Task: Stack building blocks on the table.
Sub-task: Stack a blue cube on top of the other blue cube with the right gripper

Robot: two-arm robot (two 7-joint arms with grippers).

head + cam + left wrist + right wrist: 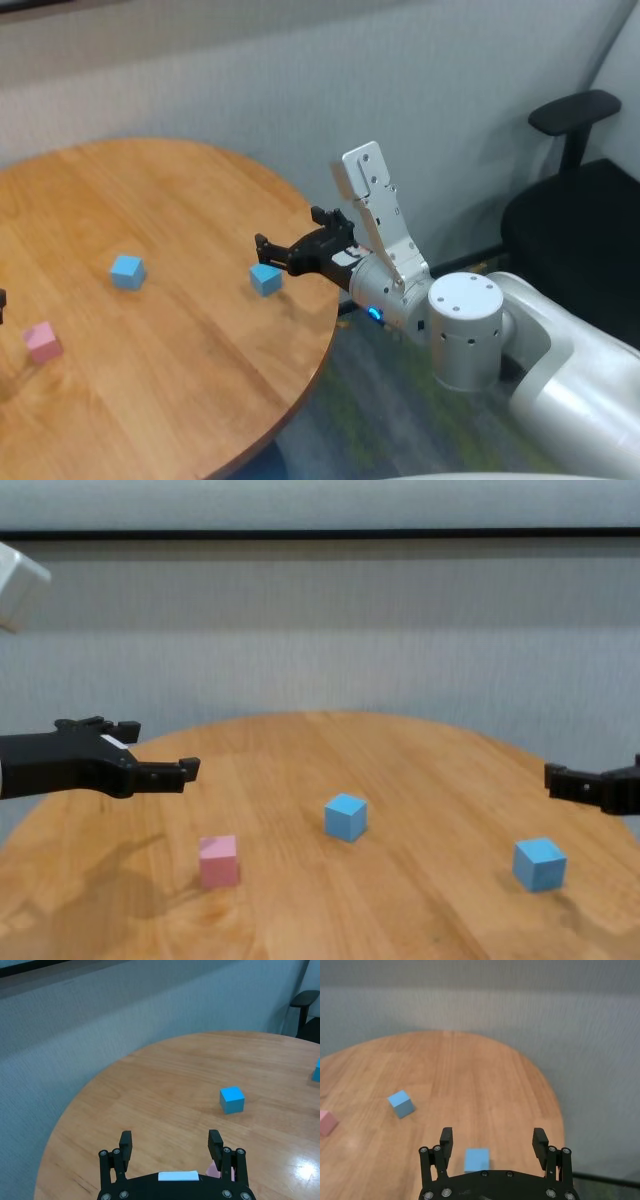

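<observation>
On the round wooden table (180,400) lie three cubes, apart from each other. A pink block (43,342) lies at the left, a light blue block (127,271) in the middle, and a second light blue block (266,280) near the right edge. My right gripper (493,1135) is open and hovers just above and behind that right block (476,1160), which shows between its fingers. My left gripper (170,1139) is open and empty, held above the table to the left of the pink block (212,1171).
A black office chair (580,200) stands off the table to the right. A grey wall runs behind the table. The table's curved edge (325,350) passes right below my right gripper. Bare wood lies between the cubes.
</observation>
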